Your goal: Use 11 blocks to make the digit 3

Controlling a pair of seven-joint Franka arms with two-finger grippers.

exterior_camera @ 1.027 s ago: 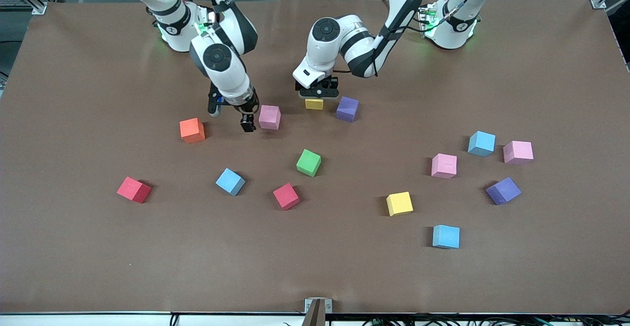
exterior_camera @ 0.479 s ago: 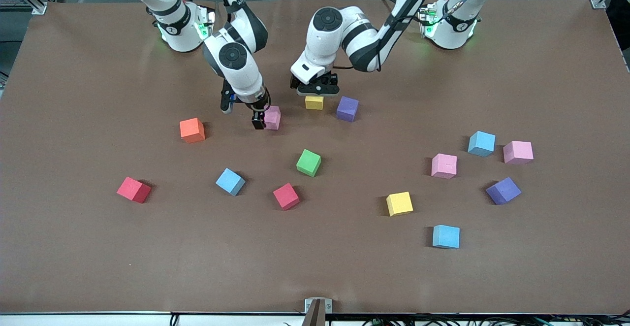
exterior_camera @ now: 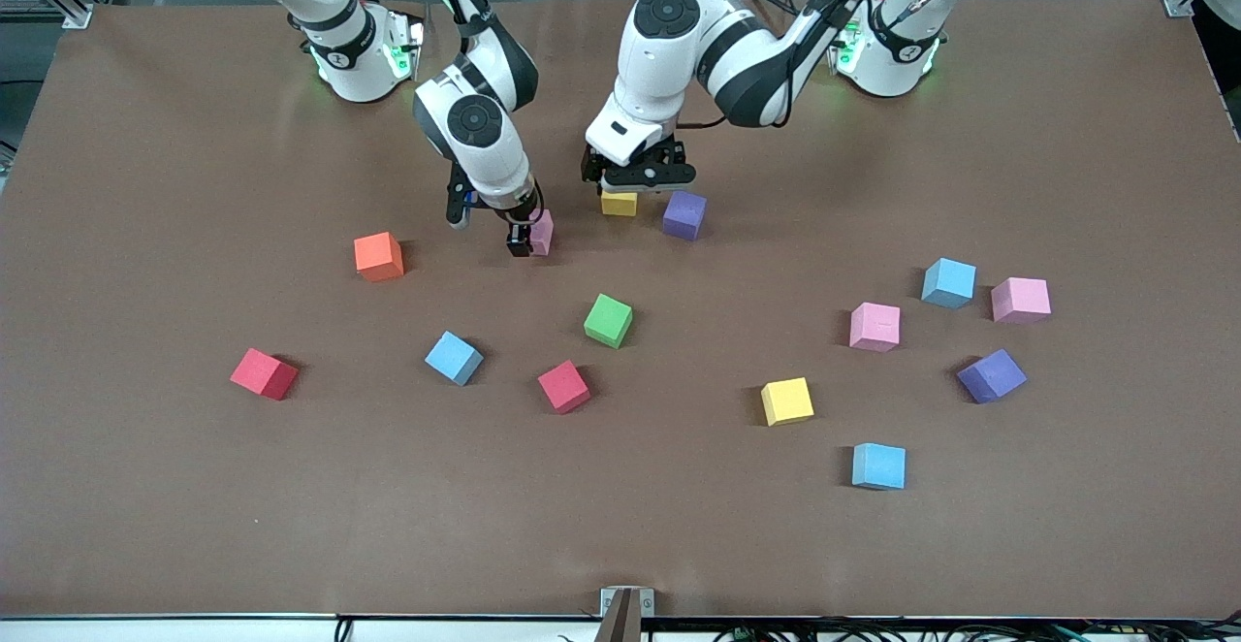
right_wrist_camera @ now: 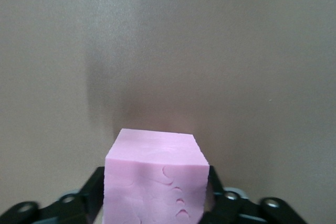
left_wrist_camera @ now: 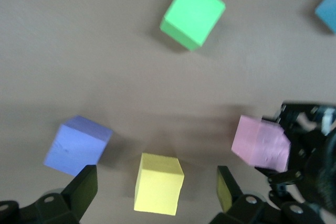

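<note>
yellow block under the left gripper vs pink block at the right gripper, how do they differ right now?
Colour: the yellow block is yellow, the pink block pink.
Contact: the left gripper stands open with clear gaps on both sides of the yellow block; the right gripper is still closing around the pink block, not yet pressing on it.
Position: the yellow block sits beside the purple block; the pink one lies toward the right arm's end of the table.
Shared: same-size cubes, both on the table.
</note>
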